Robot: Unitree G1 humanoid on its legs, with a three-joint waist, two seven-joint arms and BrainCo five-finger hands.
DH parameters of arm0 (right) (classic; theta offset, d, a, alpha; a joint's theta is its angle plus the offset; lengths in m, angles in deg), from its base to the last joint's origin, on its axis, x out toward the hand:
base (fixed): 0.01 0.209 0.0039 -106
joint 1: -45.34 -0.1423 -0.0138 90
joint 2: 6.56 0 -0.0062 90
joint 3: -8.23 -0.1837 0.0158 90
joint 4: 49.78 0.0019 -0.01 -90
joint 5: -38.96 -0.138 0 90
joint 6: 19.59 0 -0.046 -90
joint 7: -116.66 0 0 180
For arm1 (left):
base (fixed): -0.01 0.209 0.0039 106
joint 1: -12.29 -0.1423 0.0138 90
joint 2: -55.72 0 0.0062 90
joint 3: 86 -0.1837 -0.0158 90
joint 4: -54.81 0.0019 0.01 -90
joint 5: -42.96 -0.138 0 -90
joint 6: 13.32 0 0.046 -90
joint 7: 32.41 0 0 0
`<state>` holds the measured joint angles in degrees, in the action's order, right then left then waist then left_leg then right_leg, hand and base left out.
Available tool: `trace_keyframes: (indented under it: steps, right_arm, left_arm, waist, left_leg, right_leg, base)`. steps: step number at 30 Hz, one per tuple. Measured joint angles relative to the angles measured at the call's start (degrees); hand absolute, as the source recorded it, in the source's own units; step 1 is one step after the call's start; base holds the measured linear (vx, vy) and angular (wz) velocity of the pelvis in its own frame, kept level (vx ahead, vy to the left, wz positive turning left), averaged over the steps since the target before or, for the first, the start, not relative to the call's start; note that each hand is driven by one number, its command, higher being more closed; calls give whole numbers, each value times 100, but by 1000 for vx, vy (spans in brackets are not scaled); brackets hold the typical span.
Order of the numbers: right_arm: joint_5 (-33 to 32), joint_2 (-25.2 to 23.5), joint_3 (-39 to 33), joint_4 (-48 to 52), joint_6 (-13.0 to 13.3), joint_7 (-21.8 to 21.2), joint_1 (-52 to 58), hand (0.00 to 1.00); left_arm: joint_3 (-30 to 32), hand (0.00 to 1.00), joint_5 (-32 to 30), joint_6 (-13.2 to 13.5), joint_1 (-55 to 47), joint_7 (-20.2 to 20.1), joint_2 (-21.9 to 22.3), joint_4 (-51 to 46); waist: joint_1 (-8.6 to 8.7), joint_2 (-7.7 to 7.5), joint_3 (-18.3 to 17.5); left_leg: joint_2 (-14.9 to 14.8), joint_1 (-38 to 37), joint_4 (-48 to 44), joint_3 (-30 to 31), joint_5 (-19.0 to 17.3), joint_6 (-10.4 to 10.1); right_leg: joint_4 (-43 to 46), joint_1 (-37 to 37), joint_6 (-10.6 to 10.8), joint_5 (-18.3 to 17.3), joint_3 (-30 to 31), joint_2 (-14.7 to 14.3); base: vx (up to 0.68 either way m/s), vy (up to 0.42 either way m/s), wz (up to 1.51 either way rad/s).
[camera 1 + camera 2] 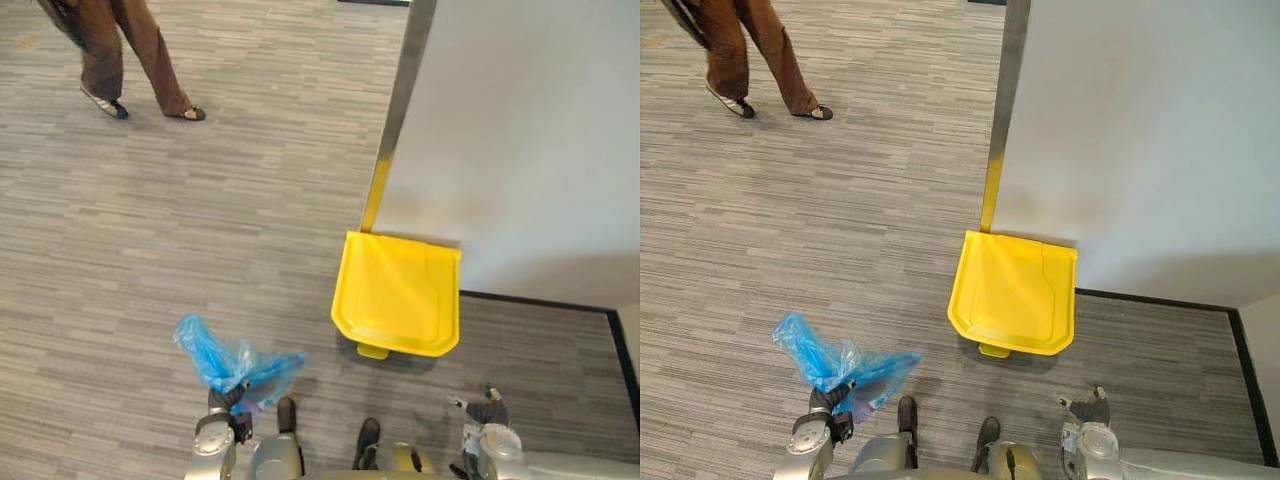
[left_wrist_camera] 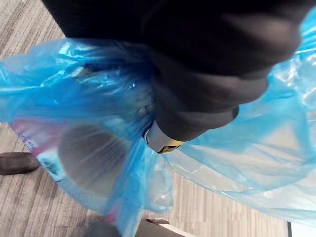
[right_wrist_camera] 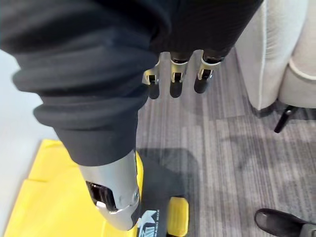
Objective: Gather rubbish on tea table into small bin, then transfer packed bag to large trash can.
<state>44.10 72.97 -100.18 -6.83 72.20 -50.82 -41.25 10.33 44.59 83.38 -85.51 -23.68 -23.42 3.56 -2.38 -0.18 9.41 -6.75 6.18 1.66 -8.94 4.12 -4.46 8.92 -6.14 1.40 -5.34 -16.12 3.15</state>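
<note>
Blue thin-film rubbish bag (image 1: 238,362) is up off the floor, bunched in L hand (image 1: 228,402) at lower left; that hand is closed round the bag's gathered top. In L wrist view the film wraps the hand. A pale round cup-like shape and smth pink show through it, can't ID further. R hand (image 3: 175,79) hangs low on the right side, fingers straight and relaxed, holding nothing.

Ahead-right of the bag and well apart from it: yellow trash can (image 1: 395,310), back against a white wall panel (image 1: 520,130). Its lid (image 1: 400,270) is down, covering the opening. A yellow foot pedal (image 1: 372,351) sticks out at the front, toward the robot. A metal edge strip (image 1: 398,120) runs up the panel's corner just behind the can. Person's legs (image 1: 130,60), brown trousers, are at the far side, well clear.

Floor is grey streaked carpet (image 1: 150,230), w/ black skirting (image 1: 545,302) along the wall base. A pale upholstered seat (image 3: 286,54) w/ dark leg stands near R hand.
</note>
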Motion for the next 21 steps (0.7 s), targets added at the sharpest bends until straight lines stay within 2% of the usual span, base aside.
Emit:
trace_keyframes:
  steps: [4,7,10,12,13,14,15,16,17,19,20,21]
  right_arm:
    - [6,-20,7,0,-1,-3,-25,0]
    - [11,-18,11,-127,-7,-4,-71,0]
    - [9,-18,24,-163,-24,-5,-144,0]
    - [8,-16,26,-159,-27,-5,-200,0]
    - [7,-17,27,-160,-30,-5,-199,0]
    - [4,-18,29,-161,-43,-4,-192,0]
    - [-2,-21,29,-160,-47,-4,-209,0]
    - [-3,-16,30,-168,-52,-5,-261,0]
    - [-2,-29,30,-168,-61,-10,-326,0]
    - [-4,-29,41,-168,-81,-14,-441,0]
    - [-5,-25,55,-168,-91,-11,-475,0]
    - [-6,11,57,-179,-106,0,-468,0]
  left_arm:
    - [32,100,-3,-7,-33,3,-86,271]
    - [54,100,-3,-8,-7,2,-90,375]
    - [73,100,-3,-8,-24,3,-95,403]
    - [74,100,-1,-9,-28,3,-105,399]
    - [74,100,-1,-10,-29,3,-110,399]
    - [73,100,-1,-12,-115,3,-129,398]
    - [71,100,1,-15,-140,7,-182,348]
    - [75,100,1,-15,-115,12,-208,333]
    - [64,100,4,-20,-33,16,-290,329]
    - [71,100,12,-21,69,22,-401,338]
    - [61,100,12,-20,137,17,-526,364]
    - [84,100,18,-20,226,24,-555,368]
  waist:
    - [8,5,-4]
    - [18,-2,-8]
    - [10,-7,-5]
    - [11,-67,40]
    - [11,-84,54]
    - [13,-121,79]
    - [45,-175,141]
    - [35,-166,235]
    - [-3,-87,427]
    - [-13,-130,611]
    - [8,-257,690]
    - [10,-327,773]
  left_leg:
    - [92,-130,19,-210,-7,14]
    - [177,-199,-60,-238,-61,103]
    - [189,-110,-427,-277,-300,211]
    - [172,202,-1354,-241,-913,247]
    - [172,240,-1544,-224,-1055,264]
    - [181,262,-1847,-170,-1310,312]
    - [191,200,-2016,-68,-1500,374]
    - [176,163,-2094,-54,-1559,413]
    - [48,158,-2390,3,-1745,470]
    - [-58,93,-2733,39,-2007,487]
    - [-25,9,-2947,48,-2195,451]
    - [-35,1,-3284,92,-2447,401]
  right_leg:
    - [-47,14,95,100,248,71]
    - [-103,113,132,127,298,99]
    - [-36,136,179,83,375,122]
    - [600,-65,313,-320,433,305]
    - [770,-120,361,-429,442,344]
    - [1084,-110,536,-626,418,438]
    - [1680,-184,707,-678,339,600]
    - [2161,-473,797,-692,352,650]
    - [2512,-827,636,-822,343,660]
    - [1968,-1128,603,-615,327,668]
    - [1171,-1220,698,-148,296,723]
    - [836,-1191,688,138,291,754]
  base:
    - [-20,73,-27]
    - [33,62,-7]
    - [46,31,-10]
    - [53,77,-5]
    - [40,81,1]
    - [78,42,8]
    - [109,22,5]
    - [127,26,2]
    - [93,27,-4]
    - [124,-8,5]
    - [190,-96,26]
    - [183,-129,36]
